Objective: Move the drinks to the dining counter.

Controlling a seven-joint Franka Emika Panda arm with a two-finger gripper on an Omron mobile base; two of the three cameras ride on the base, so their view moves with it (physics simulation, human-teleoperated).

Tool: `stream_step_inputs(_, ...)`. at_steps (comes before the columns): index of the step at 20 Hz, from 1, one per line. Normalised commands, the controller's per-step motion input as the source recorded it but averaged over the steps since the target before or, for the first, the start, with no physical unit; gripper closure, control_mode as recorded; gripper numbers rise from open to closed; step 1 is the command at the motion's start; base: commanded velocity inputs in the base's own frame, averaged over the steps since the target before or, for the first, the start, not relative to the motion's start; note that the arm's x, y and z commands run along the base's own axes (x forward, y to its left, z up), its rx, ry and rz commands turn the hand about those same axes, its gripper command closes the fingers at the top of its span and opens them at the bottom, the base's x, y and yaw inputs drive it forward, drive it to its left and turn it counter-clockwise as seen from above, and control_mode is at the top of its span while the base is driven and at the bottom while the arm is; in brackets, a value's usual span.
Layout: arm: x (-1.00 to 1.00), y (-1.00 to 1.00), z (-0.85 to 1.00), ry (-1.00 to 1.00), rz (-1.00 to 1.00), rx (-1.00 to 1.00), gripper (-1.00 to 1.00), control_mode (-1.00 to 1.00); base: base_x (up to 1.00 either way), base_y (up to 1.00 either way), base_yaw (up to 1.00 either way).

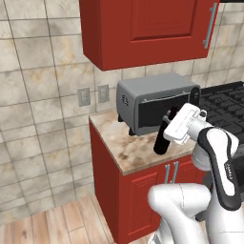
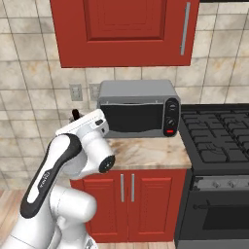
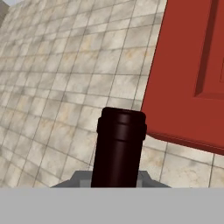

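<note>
Even, bright rendered light with no glare, soft shadow under the red wall cabinet [image 1: 143, 28] on the tiles just below it, faint shade beneath the toaster oven [image 1: 157, 102], slightly coarse, soft edges throughout, no edge distortion

The tabletop [image 1: 125, 151] is a narrow slab of beige marbled stone at mid-frame in the left base view, set on a red cabinet [image 1: 138, 200] with silver handles. A grey toaster oven [image 1: 157, 101] stands on its rear portion. A black wine bottle [image 1: 162, 136] is upright just before the oven; whether its base touches the slab cannot be told.
</note>
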Motion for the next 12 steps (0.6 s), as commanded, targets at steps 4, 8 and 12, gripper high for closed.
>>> stream_step_inputs(4, -0.35, -0.08, 0.01, -0.02, -0.01, 0.00, 1.00, -1.00, 0.00, 0.00, 0.00)
stream_step_inputs(8, 0.00, 0.00, 0.00, 0.00, 0.00, 0.00, 1.00, 1.00, 0.00, 0.00, 0.00)
stream_step_inputs(12, 0.00, 0.00, 0.00, 0.00, 0.00, 0.00, 1.00, 1.00, -0.22, -0.11, 0.00)
